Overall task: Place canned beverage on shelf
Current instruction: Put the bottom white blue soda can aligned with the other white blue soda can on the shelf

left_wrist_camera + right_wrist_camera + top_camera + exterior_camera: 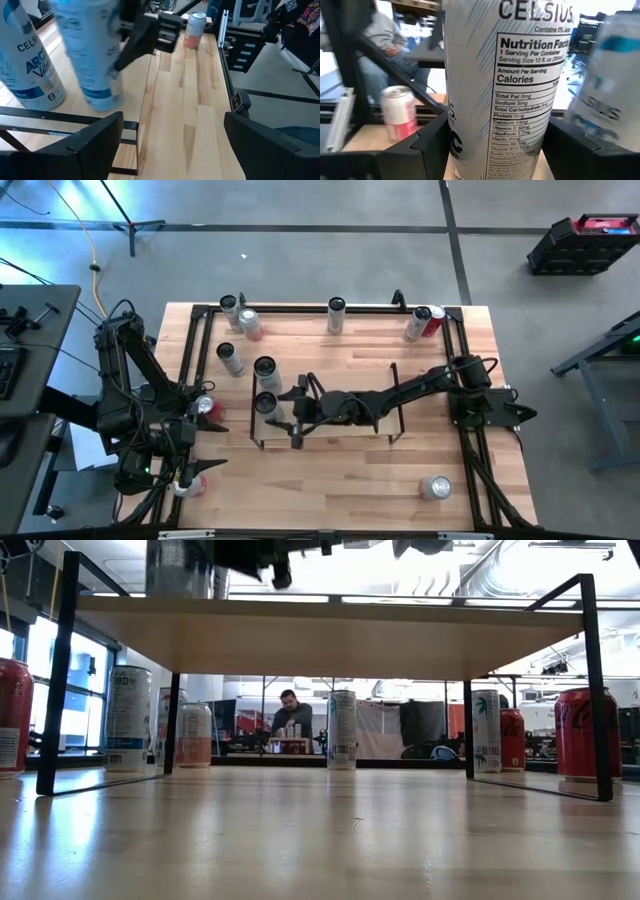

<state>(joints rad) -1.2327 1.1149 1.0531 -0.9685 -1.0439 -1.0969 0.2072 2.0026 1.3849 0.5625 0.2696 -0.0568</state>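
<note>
The right pincer [283,408] pinches a white Celsius can [505,85], standing straight up, right over the left end of the shelf [340,385]. The can only needs to go down. The left pincer [170,145] waits spread apart, well left of the shelf.

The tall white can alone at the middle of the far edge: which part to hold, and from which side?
Hold the white can on its straight wall near mid-height, fingers either side. It stands upright with no close neighbours. Probably come from the table's middle, since the black rail runs close behind it.
</note>
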